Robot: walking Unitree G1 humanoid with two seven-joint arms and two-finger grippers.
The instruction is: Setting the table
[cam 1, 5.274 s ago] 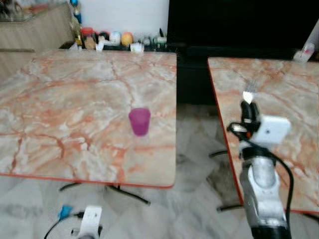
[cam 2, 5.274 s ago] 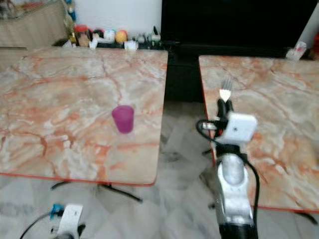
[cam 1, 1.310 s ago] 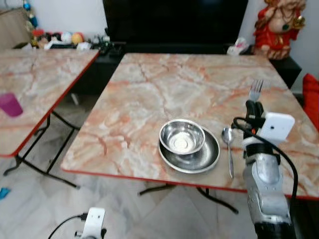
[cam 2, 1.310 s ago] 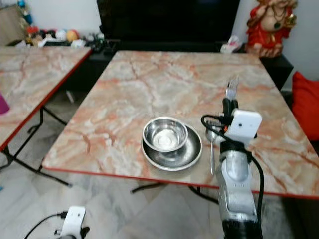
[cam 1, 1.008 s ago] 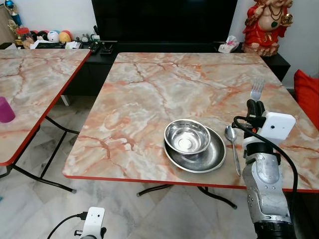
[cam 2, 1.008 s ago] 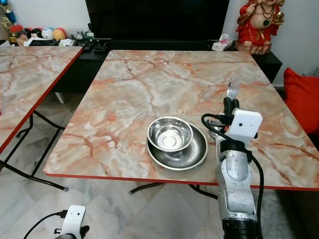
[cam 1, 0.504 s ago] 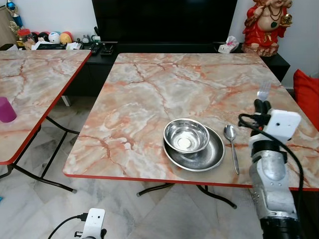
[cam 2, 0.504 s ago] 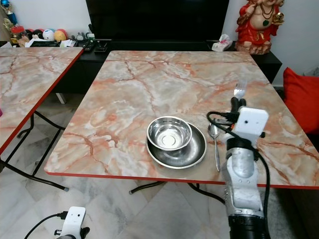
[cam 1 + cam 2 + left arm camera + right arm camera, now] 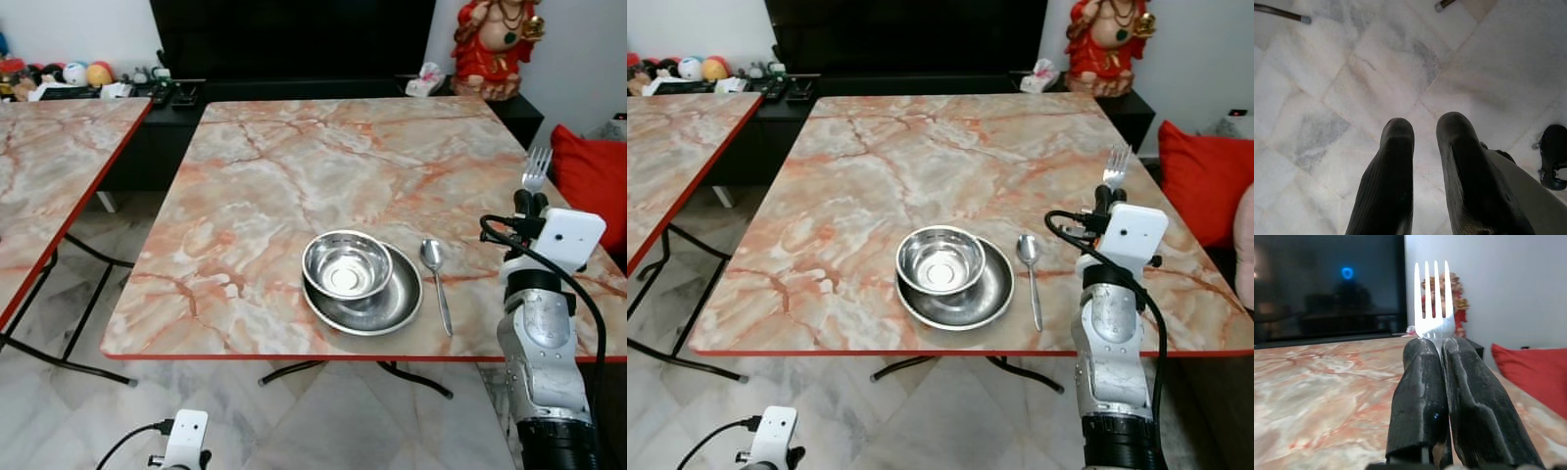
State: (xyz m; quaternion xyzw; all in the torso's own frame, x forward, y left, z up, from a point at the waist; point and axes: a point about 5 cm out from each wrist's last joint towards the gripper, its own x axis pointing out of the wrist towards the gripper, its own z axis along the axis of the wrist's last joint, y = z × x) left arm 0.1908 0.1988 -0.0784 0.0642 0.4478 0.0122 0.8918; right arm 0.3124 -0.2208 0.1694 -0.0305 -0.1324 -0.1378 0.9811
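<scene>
- We face the orange-veined marble table with the red edge, the place setting lying toward its near edge.
- On it a shallow steel plate carries a round steel bowl, set toward the plate's left side.
- Just right of the plate lies a steel spoon, its long axis running near to far, bowl end at the far end.
- Our right gripper hovers over the table's right edge, right of the spoon and well apart from it.
- Its fingers are clamped tight on the silver four-tined fork, held nearly level, tines forward, handle hidden between the pads.
- We judge the open spot is left of the plate, so the fork must cross over plate and bowl and come down flat, parallel to the spoon.
- Our left gripper hangs idle over the pale tiled floor, fingers narrowly apart and holding nothing.
</scene>
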